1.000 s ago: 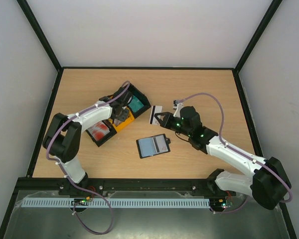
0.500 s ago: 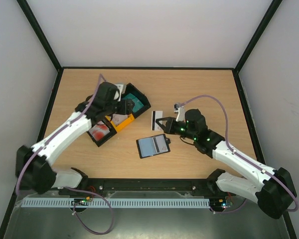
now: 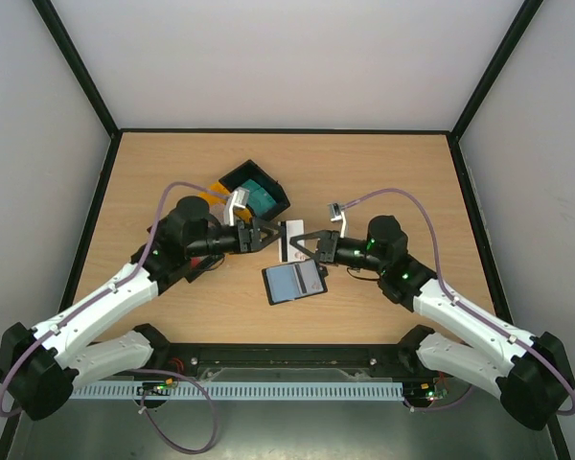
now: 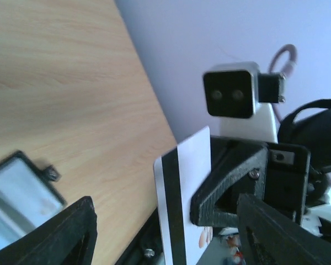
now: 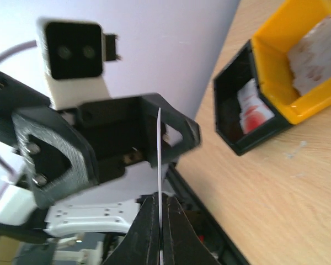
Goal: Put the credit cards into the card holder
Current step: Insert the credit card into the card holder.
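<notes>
My right gripper [image 3: 304, 245] is shut on a white credit card [image 3: 287, 241] with a black stripe and holds it on edge above the table, just above the card holder [image 3: 294, 281]. In the right wrist view the card [image 5: 159, 149] shows edge-on between my shut fingers [image 5: 149, 232]. My left gripper [image 3: 265, 235] faces it, open, with the card [image 4: 182, 204] standing between its spread fingers [image 4: 66, 237], apparently not touching them. The black card holder lies open on the wood, pocket face up. It also shows in the left wrist view [image 4: 14, 185].
A black bin [image 3: 259, 192] with teal cards stands behind the left arm. A yellow bin [image 5: 289, 66] with grey-white cards and a black bin [image 5: 248, 107] with red-and-white cards sit side by side at the left, partly hidden in the top view.
My left arm has swung from over the bins to the table's middle, and its open gripper now faces the card. My right gripper has carried the card a little left, nearer the holder.
</notes>
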Robot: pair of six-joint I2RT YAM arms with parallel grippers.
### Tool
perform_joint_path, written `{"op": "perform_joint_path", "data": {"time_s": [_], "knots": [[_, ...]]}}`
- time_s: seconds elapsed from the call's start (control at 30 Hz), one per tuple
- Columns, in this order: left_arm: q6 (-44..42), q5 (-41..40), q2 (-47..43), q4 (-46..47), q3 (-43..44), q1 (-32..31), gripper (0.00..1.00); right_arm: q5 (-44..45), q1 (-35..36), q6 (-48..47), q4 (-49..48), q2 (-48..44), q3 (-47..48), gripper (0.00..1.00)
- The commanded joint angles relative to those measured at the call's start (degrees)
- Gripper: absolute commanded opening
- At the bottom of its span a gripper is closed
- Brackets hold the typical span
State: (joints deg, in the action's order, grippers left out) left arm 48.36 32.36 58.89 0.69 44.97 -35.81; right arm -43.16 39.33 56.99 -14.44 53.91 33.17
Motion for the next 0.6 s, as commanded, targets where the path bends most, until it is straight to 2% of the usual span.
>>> {"op": "perform_joint_path", "data": {"time_s": [0.0, 0.2, 0.47, 0.57], "knots": [[11.61, 5.12, -2.05, 13.10, -3.29, -2.97, 0.64, -3.72, -0.22, 11.65, -11.05, -1.76, -1.04, 0.02], [15.59, 5.26, -3.76, 16.68, -5.30, -3.62, 0.40, -4.29, -0.22, 19.29, -16.48, -0.84, -2.10, 0.02], [17.09, 6.12, -4.20, 18.07, -6.17, -3.54, 0.05, -1.39, -0.22, 20.39, -16.70, -0.51, -1.69, 0.02], [16.39, 6.27, -4.26, 17.54, -6.18, -3.56, 0.02, -1.48, -0.24, 20.23, -16.35, 0.08, -1.54, 0.02]]}}
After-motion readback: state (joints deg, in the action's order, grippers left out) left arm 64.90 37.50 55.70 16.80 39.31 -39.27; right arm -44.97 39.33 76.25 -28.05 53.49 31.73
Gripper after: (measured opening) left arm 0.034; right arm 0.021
